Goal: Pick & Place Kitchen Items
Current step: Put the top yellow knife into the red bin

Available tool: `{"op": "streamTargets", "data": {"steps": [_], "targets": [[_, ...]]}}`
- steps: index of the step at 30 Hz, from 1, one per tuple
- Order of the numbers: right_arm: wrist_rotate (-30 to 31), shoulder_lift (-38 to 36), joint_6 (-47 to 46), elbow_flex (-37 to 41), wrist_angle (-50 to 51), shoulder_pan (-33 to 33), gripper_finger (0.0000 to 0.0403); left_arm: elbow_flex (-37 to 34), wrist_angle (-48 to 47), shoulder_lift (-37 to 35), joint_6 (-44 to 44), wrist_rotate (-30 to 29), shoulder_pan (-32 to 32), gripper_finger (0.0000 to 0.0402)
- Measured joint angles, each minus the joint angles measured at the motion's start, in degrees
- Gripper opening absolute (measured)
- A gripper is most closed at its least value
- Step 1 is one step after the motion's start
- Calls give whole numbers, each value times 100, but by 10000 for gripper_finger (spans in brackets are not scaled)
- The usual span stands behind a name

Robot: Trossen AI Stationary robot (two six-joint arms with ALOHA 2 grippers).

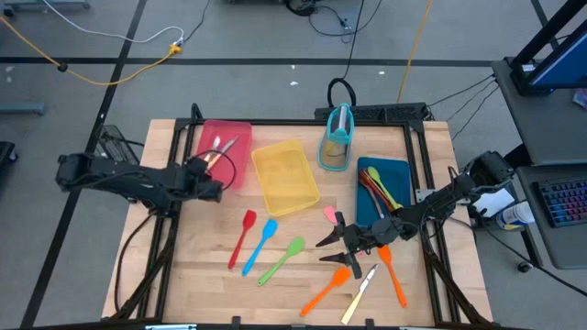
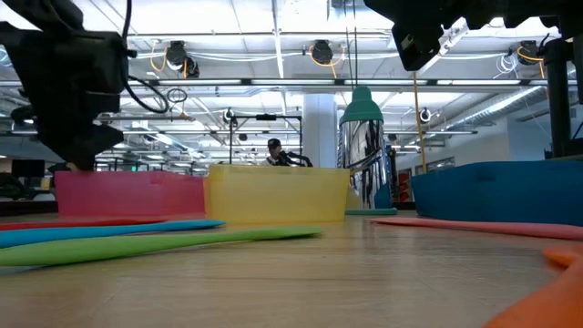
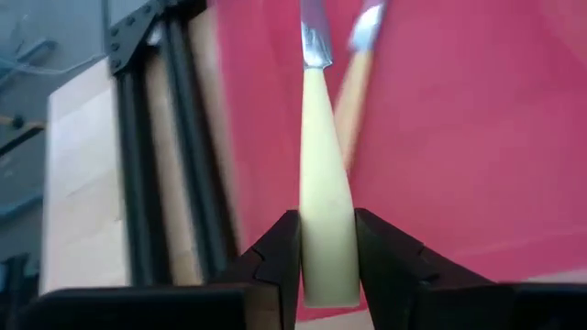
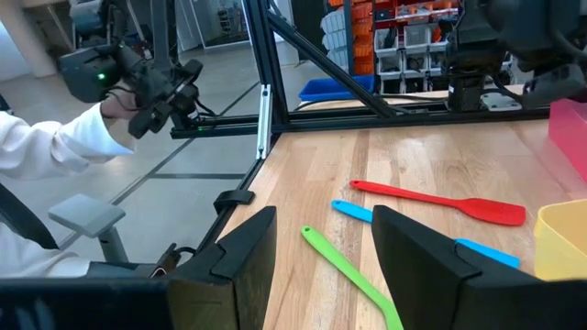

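My left gripper (image 1: 209, 170) is over the near left part of the red tray (image 1: 237, 137), shut on a cream-handled knife (image 3: 323, 174) whose metal blade points away over the tray. Beside it in the tray lies a brown-handled utensil (image 3: 353, 87). My right gripper (image 1: 332, 246) hangs open and level over the table's right half, nothing between its fingers (image 4: 321, 229). Below and around it lie a pink spatula (image 1: 330, 215), two orange ones (image 1: 328, 291) (image 1: 393, 270) and another cream-handled knife (image 1: 359, 293). Red (image 1: 243, 238), blue (image 1: 261, 246) and green (image 1: 282, 259) spatulas lie in the middle. My left gripper pinches the knife's cream handle near its butt end (image 3: 327, 252) between its two fingers. The fingers slant down from the table's left side, and the knife runs on ahead of them, along their line. Whether the blade touches the tray floor I cannot tell.
A yellow tray (image 1: 284, 174) sits in the middle, a blue tray (image 1: 404, 170) holding several utensils at the right, and a teal holder (image 1: 337, 137) at the far edge. Past the table's near edge a person's white sleeve (image 4: 46, 147) shows.
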State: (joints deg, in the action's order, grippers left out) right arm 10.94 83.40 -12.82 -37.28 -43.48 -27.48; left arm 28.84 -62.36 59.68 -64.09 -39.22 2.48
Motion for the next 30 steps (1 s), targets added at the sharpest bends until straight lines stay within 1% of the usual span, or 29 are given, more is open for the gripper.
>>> {"op": "streamTargets", "data": {"steps": [3, 8, 11, 13, 17, 21, 25, 30], "targets": [[0, 0, 31, 0, 1, 0, 173, -22, 145, 0, 331, 24, 283, 104], [0, 0, 63, 0, 2, 2, 173, -22, 658, 0, 1136, 32, 759, 110], [0, 0, 65, 0, 2, 1, 173, -20, 1078, 0, 1692, 207, 1025, 111], [-1, 0, 65, 0, 2, 1, 173, -20, 1233, 0, 1913, 379, 1187, 111], [-2, 0, 65, 0, 2, 2, 173, -20, 1404, 0, 2091, 616, 1413, 112], [-2, 0, 65, 0, 2, 2, 173, -20, 1404, 0, 2136, 624, 1521, 112], [-2, 0, 66, 0, 4, 1, 173, -20, 1403, 0, 2224, 664, 1524, 112], [-2, 0, 67, 0, 4, 1, 173, -20, 1404, 0, 2231, 901, 1517, 113]]}}
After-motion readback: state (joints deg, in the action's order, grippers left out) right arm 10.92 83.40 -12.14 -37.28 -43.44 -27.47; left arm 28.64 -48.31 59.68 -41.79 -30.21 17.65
